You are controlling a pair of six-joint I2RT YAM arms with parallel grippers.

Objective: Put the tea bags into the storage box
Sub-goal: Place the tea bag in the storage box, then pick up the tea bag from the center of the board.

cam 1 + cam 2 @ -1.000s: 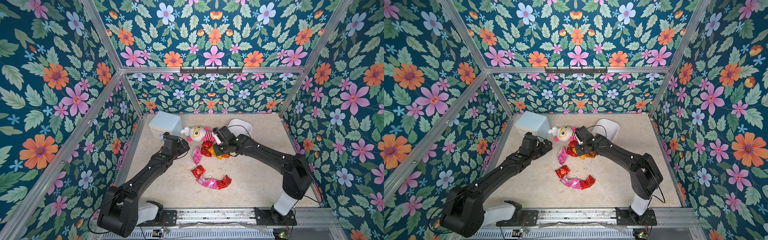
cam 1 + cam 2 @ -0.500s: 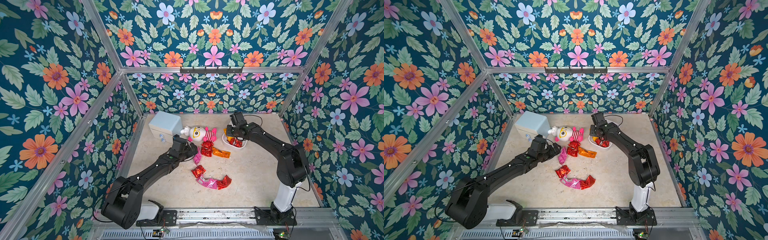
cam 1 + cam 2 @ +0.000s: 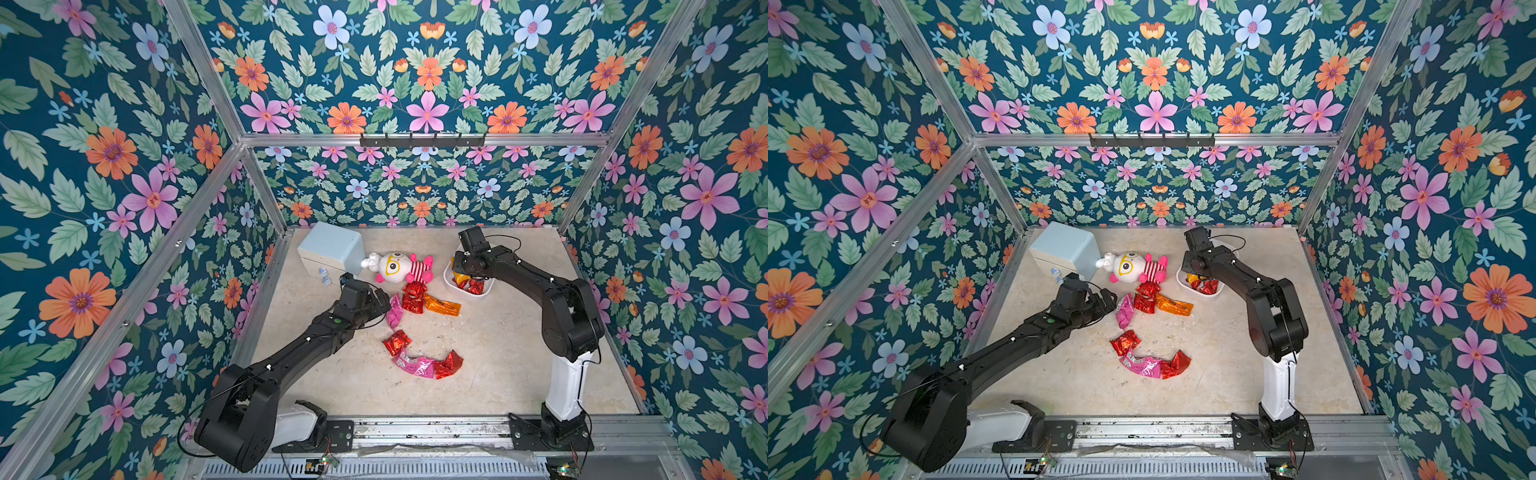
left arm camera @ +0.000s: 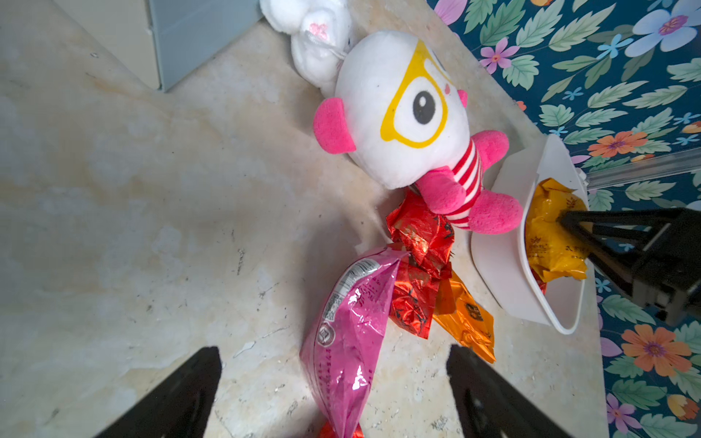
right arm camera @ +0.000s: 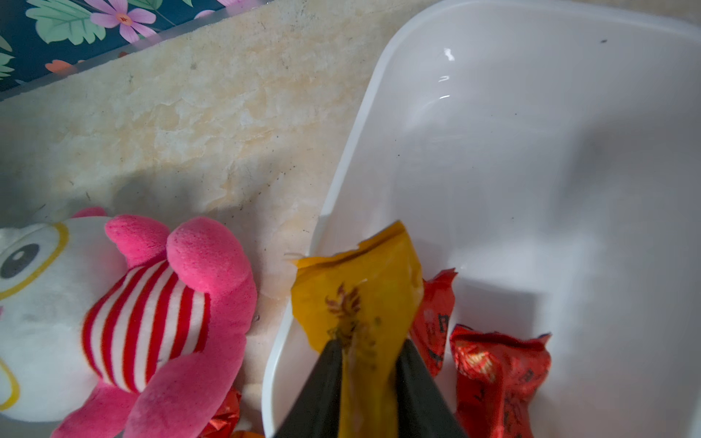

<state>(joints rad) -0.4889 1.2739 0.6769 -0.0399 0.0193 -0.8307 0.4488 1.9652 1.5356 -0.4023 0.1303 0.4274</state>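
Tea bags point(image 3: 413, 365) mostly undone: two red in the storage box point(image 5: 493, 151), orange-yellow sachet point(image 5: 356, 280) over it btwn the narrow-set fingers of my right gripper point(image 5: 370, 345) (gripped or not, can't tell), abt seven on the table point(image 3: 498, 374), my left gripper point(image 4: 333, 352) spread wide astride a pink sachet point(image 4: 349, 322).

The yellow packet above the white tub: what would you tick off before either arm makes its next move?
1. Yellow tea bag over the storage box: ok, though one corner sits near the rim.
2. Right gripper free of it: cannot tell; it lies between the fingers.
3. Left gripper open around the pink tea bag: ok.
4. Plush doll clear of that bag: ok.
5. All loose tea bags boxed: not ok, several lie outside.
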